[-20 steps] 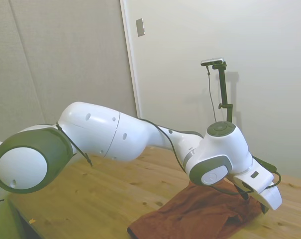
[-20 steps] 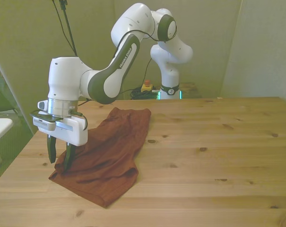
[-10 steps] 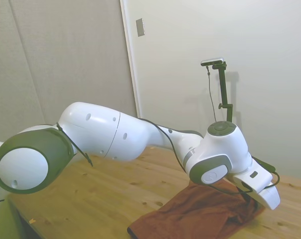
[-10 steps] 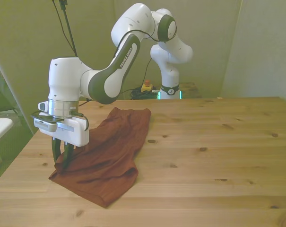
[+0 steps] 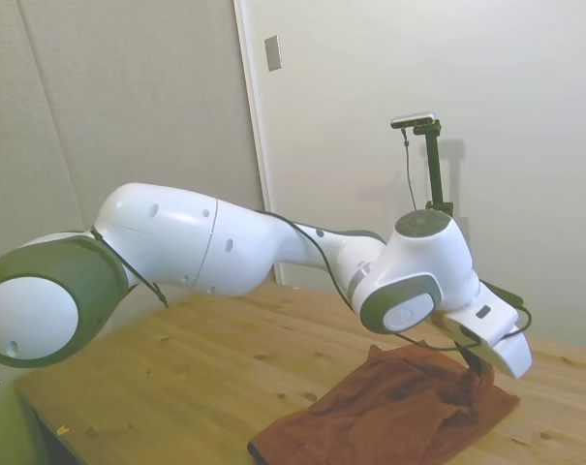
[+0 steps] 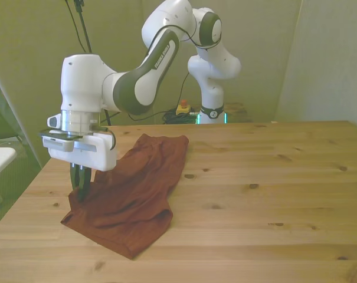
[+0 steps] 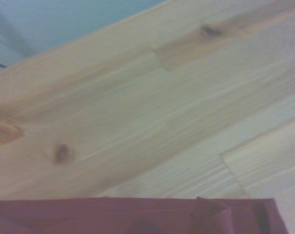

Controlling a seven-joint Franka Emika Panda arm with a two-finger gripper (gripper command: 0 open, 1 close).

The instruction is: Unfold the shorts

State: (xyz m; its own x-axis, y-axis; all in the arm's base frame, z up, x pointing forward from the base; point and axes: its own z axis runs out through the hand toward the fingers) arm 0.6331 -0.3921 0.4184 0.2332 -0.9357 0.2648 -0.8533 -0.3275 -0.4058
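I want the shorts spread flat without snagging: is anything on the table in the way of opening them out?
Nothing visible is. The gripper is pinched on the shorts at their edge, and the table beside them is bare wood.

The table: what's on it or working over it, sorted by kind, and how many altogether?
Rust-brown shorts: 1
White robot arm: 1
Gripper, jaws shut on the shorts' edge: 1
Wooden table: 1
Total: 4

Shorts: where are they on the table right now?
The shorts lie folded on the wooden table toward the front view's left, and the gripper pinches their edge nearest the table's left border.
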